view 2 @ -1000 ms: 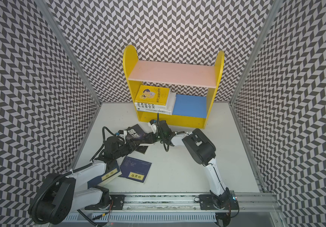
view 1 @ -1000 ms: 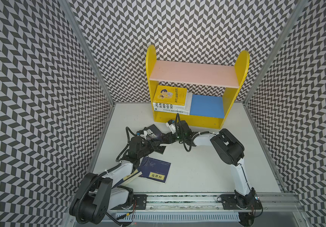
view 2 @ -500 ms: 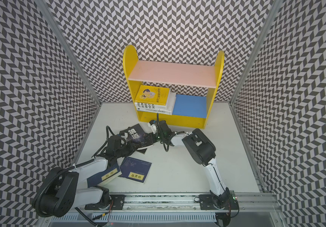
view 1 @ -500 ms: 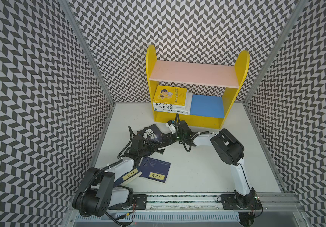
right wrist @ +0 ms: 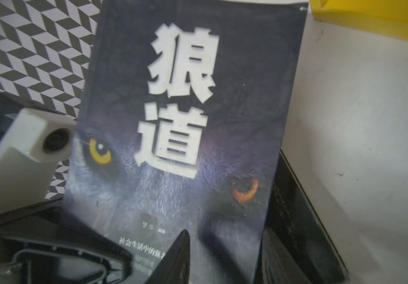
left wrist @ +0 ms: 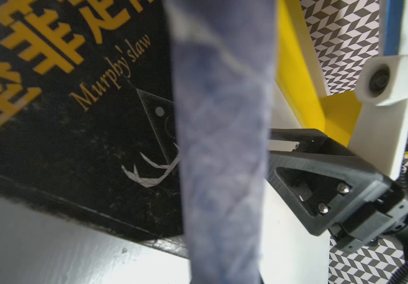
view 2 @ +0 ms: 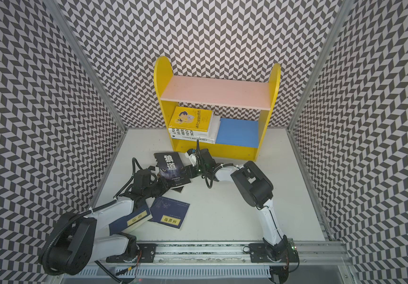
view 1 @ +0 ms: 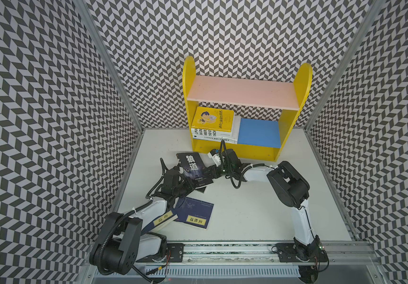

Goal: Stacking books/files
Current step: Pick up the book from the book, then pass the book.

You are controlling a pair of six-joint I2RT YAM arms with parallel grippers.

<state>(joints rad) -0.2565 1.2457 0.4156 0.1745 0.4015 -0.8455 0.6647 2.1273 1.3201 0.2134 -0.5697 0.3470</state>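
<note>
**Wolf book tilted up between both hands, in front of shelf**

Black wolf book (view 1: 194, 168) is raised off the desk (view 1: 247, 209) and tilted, cover facing up, just in front of the yellow shelf (view 1: 235, 150). Left hand (view 1: 184, 186) clamps its lower left corner; the book runs edge-on through the left wrist view. Right hand (view 1: 211, 172) is at its lower right edge with one finger (right wrist: 176, 255) over the cover; gripping or loose, cannot tell. Black Murphy's law book (left wrist: 75, 123) lies flat below. One navy book (view 1: 194, 212) lies on the desk, a second navy book (view 1: 163, 221) under the left arm. Yellow cartoon book (view 1: 214, 119) tops the white books (view 1: 214, 137) on the lower shelf, left side.
</note>
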